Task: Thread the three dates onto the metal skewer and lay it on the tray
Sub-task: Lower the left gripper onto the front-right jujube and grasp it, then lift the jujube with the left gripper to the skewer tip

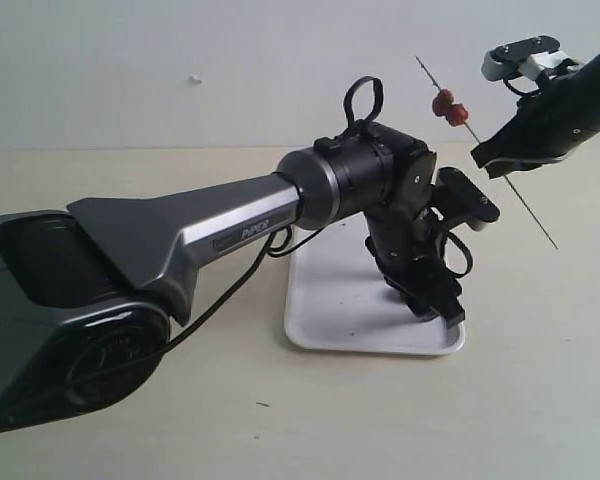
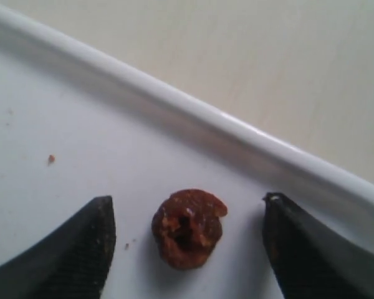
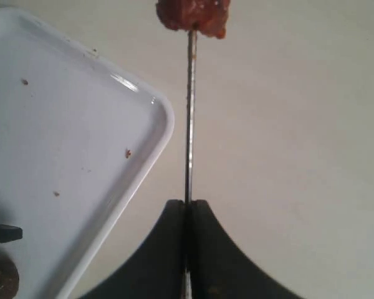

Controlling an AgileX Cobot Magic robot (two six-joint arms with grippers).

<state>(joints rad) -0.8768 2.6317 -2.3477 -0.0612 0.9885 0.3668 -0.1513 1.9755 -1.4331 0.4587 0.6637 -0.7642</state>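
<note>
My left gripper [image 2: 188,202] stands partly open, low over the tray [image 2: 174,106]. Its two dark fingers [image 2: 75,249] sit either side of a single date [image 2: 188,229] that lies on the white floor near the rim. As far as I can see, neither finger touches it. My right gripper [image 3: 188,208] is clamped on the metal skewer [image 3: 189,124], with the rod pinched between the fingers and no gap showing.

The exterior view gives me what the wrist cameras do not. The skewer is held up in the air, tilted, over the table [image 1: 540,380] to the right of the tray. Two dates [image 1: 450,106] are threaded near its upper end, touching each other, and a long bare length sticks out below the grip. The right wrist view catches only the end of that fruit at the picture's edge, with the tray's rounded corner just beside the rod and a few dark specks [image 3: 128,152] on the white. In the exterior view the loose date is hidden behind the left gripper. Only the left wrist view shows it plainly: wrinkled, with a dark hollow facing up.
</note>
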